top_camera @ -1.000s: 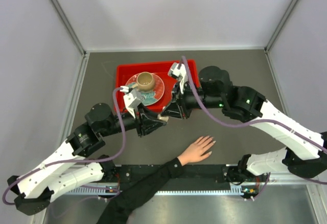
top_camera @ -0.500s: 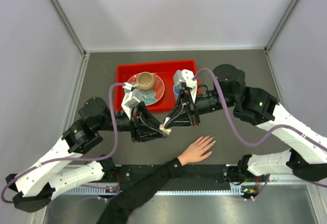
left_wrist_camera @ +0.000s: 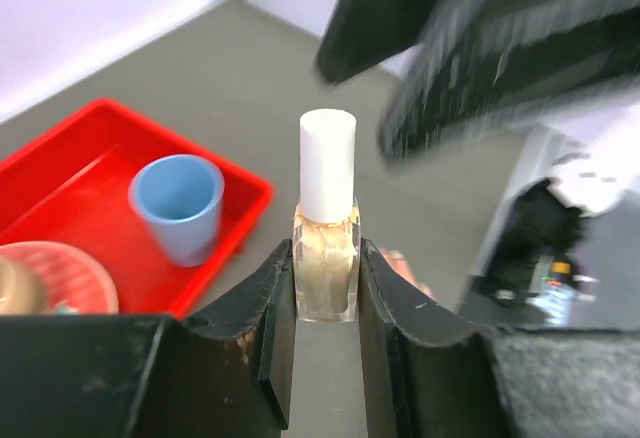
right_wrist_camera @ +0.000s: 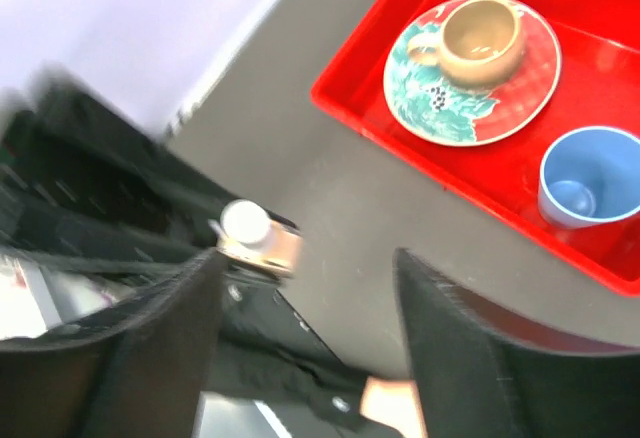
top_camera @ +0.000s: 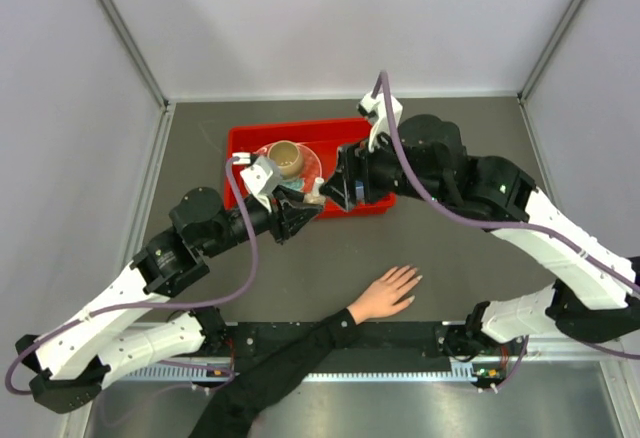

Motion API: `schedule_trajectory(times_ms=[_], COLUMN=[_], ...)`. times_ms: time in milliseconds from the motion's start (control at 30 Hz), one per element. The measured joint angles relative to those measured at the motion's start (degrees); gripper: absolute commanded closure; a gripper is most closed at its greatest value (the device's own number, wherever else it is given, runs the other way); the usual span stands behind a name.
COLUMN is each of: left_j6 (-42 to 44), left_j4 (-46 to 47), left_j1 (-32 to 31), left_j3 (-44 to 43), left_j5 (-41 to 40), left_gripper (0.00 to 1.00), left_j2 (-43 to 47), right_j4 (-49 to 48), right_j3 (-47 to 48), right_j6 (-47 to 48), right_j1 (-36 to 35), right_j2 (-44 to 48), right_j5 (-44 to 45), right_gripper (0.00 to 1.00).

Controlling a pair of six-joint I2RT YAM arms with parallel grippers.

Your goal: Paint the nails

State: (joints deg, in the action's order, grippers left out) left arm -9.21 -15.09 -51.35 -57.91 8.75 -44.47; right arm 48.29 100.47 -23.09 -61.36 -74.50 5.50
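the left gripper has its jaws drawn in against the two flat sides of a small polish bottle, pinching the pale glass body upright, with the white cap standing clear above the fingertips. the right gripper has its jaws spread wide and grips nothing; in the right wrist view the capped bottle sits below the gap, close to one finger. both grippers are by the near edge of the red tray, which lies at the far middle of the tabletop and carries a patterned plate with a tan mug and a blue cup. the nails tip the spread fingers of a hand lying flat near the near edge of the tabletop, about mid-width, well apart from both grippers. compared with half a second ago: the two gripper tips met in front of the tray, nearer the hand; both now sit farther back at the tray, the right jaws have gone from pressed together to spread, and the hand has not moved.
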Motion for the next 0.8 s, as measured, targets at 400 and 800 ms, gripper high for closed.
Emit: schedule_trajectory(times_ms=[400, 800], left_j6=[6.03, 5.97], left_j4=[5.18, 5.4], left_j1=[0.0, -0.02], left_j3=[5.75, 6.51], left_j5=[-8.68, -9.33], left_gripper=[1.0, 1.0], left_j2=[0.52, 0.44], right_j4=[1.11, 1.53], right_j3=[4.98, 5.42], right_j6=[-10.99, -10.64], right_j1=[-0.02, -0.5], right_j2=[-8.44, -10.91], right_j5=[5.53, 4.63], right_gripper=[0.46, 1.0])
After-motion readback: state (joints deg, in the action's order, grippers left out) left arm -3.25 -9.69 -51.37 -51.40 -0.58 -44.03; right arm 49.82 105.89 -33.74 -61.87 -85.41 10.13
